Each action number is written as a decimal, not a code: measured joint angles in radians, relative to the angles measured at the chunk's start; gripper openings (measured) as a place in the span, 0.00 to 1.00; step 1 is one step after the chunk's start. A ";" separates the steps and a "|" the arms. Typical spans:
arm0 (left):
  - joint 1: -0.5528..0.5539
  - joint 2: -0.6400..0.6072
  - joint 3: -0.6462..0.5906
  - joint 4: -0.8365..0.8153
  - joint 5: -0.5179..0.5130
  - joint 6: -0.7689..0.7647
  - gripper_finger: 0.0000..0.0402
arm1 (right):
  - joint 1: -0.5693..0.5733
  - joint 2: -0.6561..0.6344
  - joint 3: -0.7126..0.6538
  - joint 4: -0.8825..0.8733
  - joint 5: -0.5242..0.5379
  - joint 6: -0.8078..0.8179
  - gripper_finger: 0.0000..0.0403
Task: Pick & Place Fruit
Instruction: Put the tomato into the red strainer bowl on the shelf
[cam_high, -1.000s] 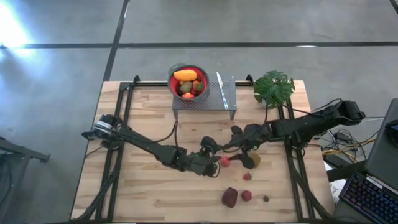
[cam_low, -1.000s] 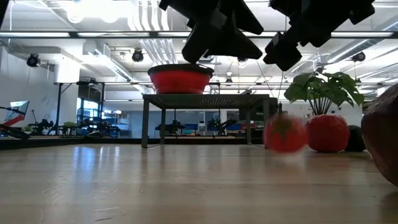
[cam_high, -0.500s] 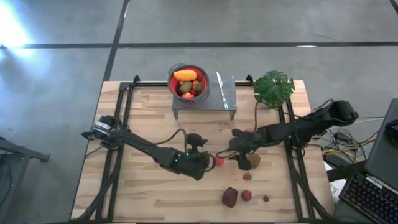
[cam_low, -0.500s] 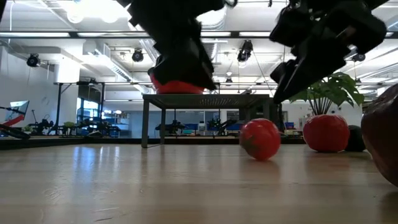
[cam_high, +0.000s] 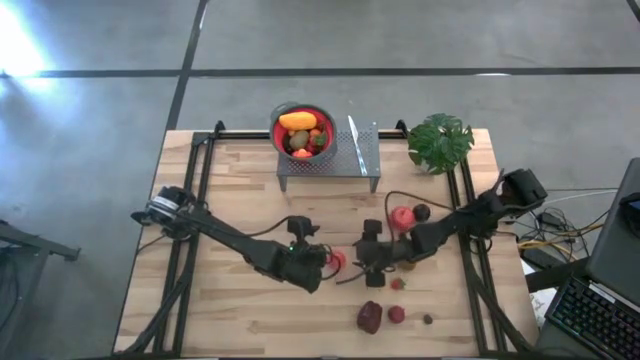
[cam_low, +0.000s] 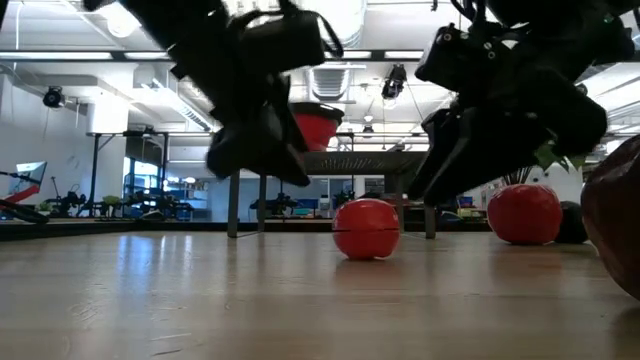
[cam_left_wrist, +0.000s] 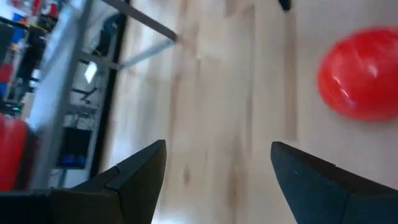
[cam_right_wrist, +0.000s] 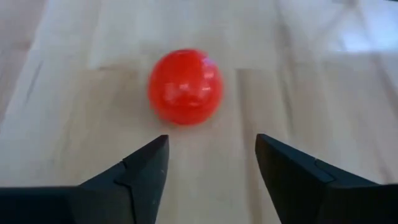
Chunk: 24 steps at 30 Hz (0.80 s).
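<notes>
A small red toy tomato rests on the wood between my two grippers, touched by neither. It also shows as the red tomato just ahead of my open right gripper and as the red tomato off to one side of my open left gripper. In the high view my left gripper is to its left and my right gripper to its right. Loose fruit nearby: a bigger red apple, a dark berry, a maroon fruit and red berries.
A red-lined bowl holding an orange fruit and others stands on a metal rack at the far edge, with a knife beside it. A potted plant stands at the far right. Bare wood lies along the near left.
The small red tomato has rolled along the table toward the left edge. My left gripper has drawn back leftward ahead of it and come down. My right gripper has come down toward the table, uncovering the bigger red apple and dark berry behind it.
</notes>
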 joint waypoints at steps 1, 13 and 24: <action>-0.010 0.000 -0.008 -0.001 0.009 -0.016 0.73 | 0.009 0.014 0.006 -0.001 -0.001 -0.008 0.60; -0.037 0.002 -0.040 0.218 0.255 -0.050 0.73 | 0.023 0.036 0.045 -0.009 -0.050 -0.044 0.73; 0.032 0.007 -0.119 0.396 0.404 -0.077 0.73 | 0.020 0.039 0.039 -0.006 -0.061 -0.037 0.68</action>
